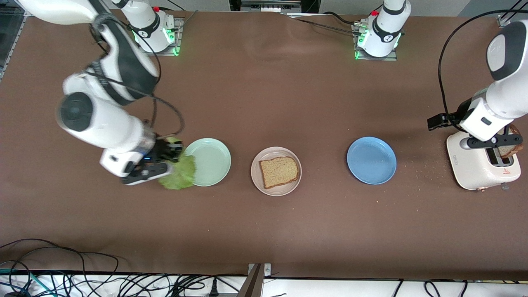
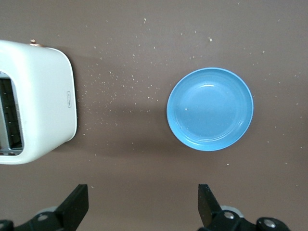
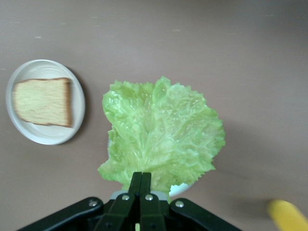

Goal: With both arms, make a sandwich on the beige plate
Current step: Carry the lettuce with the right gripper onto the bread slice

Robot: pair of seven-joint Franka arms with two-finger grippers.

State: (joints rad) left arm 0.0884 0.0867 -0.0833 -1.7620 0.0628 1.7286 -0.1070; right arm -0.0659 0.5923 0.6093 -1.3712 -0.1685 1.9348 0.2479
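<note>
The beige plate [image 1: 276, 189] sits mid-table with one brown bread slice [image 1: 279, 171] on it; both also show in the right wrist view, the plate [image 3: 45, 137] and the slice [image 3: 42, 102]. My right gripper [image 1: 173, 152] [image 3: 143, 174] is shut on a ruffled green lettuce leaf [image 1: 180, 173] [image 3: 161, 132] and holds it over the edge of the mint-green plate [image 1: 210, 161]. A second bread slice [image 1: 510, 145] stands in the toaster [image 1: 480, 165]. My left gripper [image 1: 440, 122] [image 2: 143, 208] is open and empty, up over the table between the toaster [image 2: 38, 96] and the blue plate [image 2: 210, 109].
The blue plate [image 1: 371, 160] lies between the beige plate and the toaster. Crumbs are scattered on the brown table beside the toaster. A yellow object [image 3: 286, 216] shows at the edge of the right wrist view. Cables lie along the table's near edge.
</note>
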